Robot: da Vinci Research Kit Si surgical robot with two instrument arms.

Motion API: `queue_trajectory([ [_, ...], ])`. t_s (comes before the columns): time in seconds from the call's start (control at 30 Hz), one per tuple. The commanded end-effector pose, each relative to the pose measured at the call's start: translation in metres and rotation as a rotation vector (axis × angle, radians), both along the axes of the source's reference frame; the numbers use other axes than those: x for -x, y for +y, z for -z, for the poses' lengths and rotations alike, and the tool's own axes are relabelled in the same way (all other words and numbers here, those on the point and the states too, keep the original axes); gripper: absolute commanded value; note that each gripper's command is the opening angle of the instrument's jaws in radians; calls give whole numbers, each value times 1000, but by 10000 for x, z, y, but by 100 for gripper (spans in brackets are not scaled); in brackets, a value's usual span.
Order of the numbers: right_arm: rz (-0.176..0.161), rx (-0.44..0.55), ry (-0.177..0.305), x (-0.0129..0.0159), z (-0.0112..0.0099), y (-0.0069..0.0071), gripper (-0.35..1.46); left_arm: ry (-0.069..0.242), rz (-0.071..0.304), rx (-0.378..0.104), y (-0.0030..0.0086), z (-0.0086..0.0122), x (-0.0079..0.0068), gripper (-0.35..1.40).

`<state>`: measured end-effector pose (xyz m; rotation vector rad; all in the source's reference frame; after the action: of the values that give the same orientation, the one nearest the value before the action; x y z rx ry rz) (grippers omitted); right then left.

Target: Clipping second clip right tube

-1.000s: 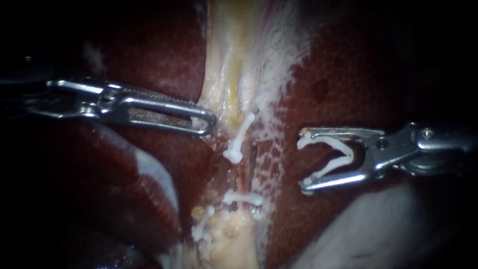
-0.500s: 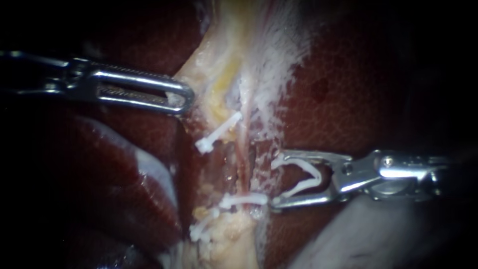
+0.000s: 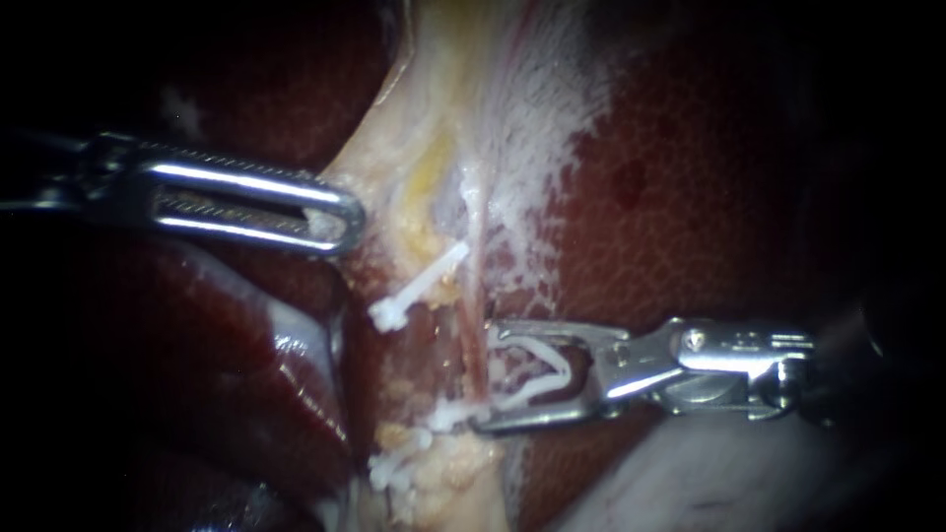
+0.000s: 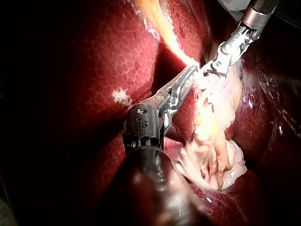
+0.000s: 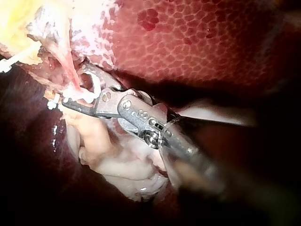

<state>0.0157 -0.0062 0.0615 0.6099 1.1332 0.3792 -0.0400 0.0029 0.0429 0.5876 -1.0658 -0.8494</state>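
Two lines that cross decide the coming move: the right tube (image 3: 474,286) runs as a thin reddish strand up and down the endoscope view, and the right instrument (image 3: 486,375) comes in almost level from the right, so its jaws meet the tube nearly square. Those jaws stand wide apart, each cradling one leg of the open clip (image 3: 564,368), whose mouth faces the tube. The jaw tips sit just at the strand, one above and one below the stretch to be clipped. The right wrist view shows the tube (image 5: 69,70) running down into the mouth of the right instrument (image 5: 74,87), though I cannot tell whether it lies fully past the clip's tips. The left instrument (image 3: 330,212) is well apart from that site, its jaws closed on a fold of pale tissue (image 3: 394,167) beside the tube, which it draws toward the left. This seems to hold the strand taut and clear of the liver (image 3: 690,246). A lower clip (image 3: 448,416) lies just beside the bottom jaw, and an upper clip (image 3: 419,288) lies slantwise on the other side of the tube. My judgement is that the right instrument, being the nearer one, needs a slight advance across the tube before closing, while staying off the lower clip.
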Motion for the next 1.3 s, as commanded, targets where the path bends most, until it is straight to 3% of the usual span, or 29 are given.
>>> queue_trajectory([
  [0.03, 4, -1, 1, -1, 1, -1, 60, -1, -2, -1, 1, -2, 0, -35],
  [0.43, 72, -15, 35, -9, 12, -10, 57, -4, -5, -2, 8, -13, -7, -35],
  [1.1, 68, -60, 27, -6, 13, -12, 51, 1, 1, 0, 12, -19, -10, -35],
  [1.23, 56, -98, 15, -5, 12, -10, 26, 1, 1, 0, 12, -19, -10, -35],
  [1.3, 51, -114, 10, -4, 10, -9, 2, 1, 2, 0, 12, -19, -10, -35],
])
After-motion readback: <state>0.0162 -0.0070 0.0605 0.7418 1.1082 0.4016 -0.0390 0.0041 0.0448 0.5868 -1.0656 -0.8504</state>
